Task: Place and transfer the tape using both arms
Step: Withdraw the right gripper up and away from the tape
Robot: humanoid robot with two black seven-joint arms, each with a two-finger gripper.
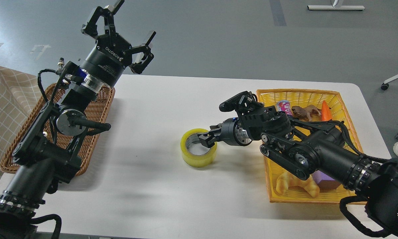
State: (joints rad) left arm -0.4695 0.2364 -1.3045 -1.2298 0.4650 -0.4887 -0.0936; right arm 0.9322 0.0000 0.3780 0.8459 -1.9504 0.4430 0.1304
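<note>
The tape (196,156), a yellowish roll with a grey-white core, rests hole-up on the white table (152,109) near the middle. My right gripper (209,134) reaches in from the right. One finger is inside the core and the other is outside the roll's right wall, closed on that wall. My left gripper (124,28) is raised high above the table's far left edge, over the wicker basket. Its fingers are spread wide and hold nothing.
A brown wicker basket (99,109) lies at the left under my left arm. A yellow basket (298,94) at the right holds a croissant toy (297,186), a can, a brown animal figure, a carrot and a purple block. A checked cloth lies at far left.
</note>
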